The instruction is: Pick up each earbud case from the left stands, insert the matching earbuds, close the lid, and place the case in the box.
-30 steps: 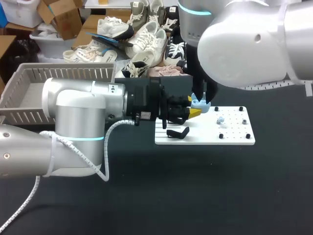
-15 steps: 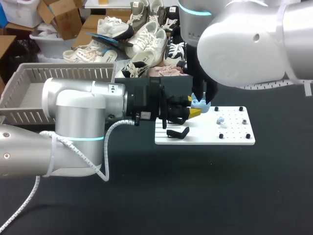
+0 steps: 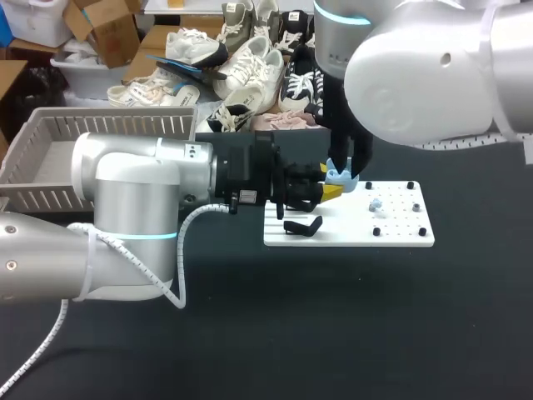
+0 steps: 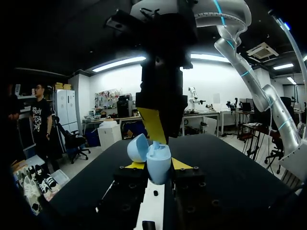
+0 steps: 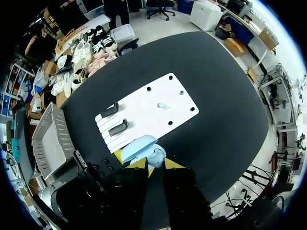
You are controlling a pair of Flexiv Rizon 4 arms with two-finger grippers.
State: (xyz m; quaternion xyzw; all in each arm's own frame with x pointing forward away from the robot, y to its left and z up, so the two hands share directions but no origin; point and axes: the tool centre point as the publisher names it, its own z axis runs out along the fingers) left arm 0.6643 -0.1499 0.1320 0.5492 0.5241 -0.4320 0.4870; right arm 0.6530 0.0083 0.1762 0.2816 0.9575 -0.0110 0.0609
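A pale blue earbud case [image 4: 157, 163] is held upright with its lid [image 4: 137, 147] swung open, and my left gripper [image 4: 158, 166] is shut on its body from both sides. In the head view this left gripper [image 3: 327, 192] is above the white board's far-left part. My right gripper [image 3: 341, 169] comes straight down onto the open case [image 3: 340, 177]. Its yellow fingers [image 4: 154, 125] pinch a small pale blue earbud [image 4: 156, 143] at the case's mouth. From the right wrist, the case [image 5: 144, 148] lies just ahead of the right gripper [image 5: 154, 165]. Another earbud [image 3: 376, 203] sits on the board.
The white pegboard [image 3: 350, 233] carries black stands [image 3: 304, 227] at its left end and small black pegs at its right. A slatted grey box [image 3: 50, 133] stands at the table's far left, behind my left arm.
The right arm's upper body has shifted slightly to the right. Both grippers and the case stay where they were.
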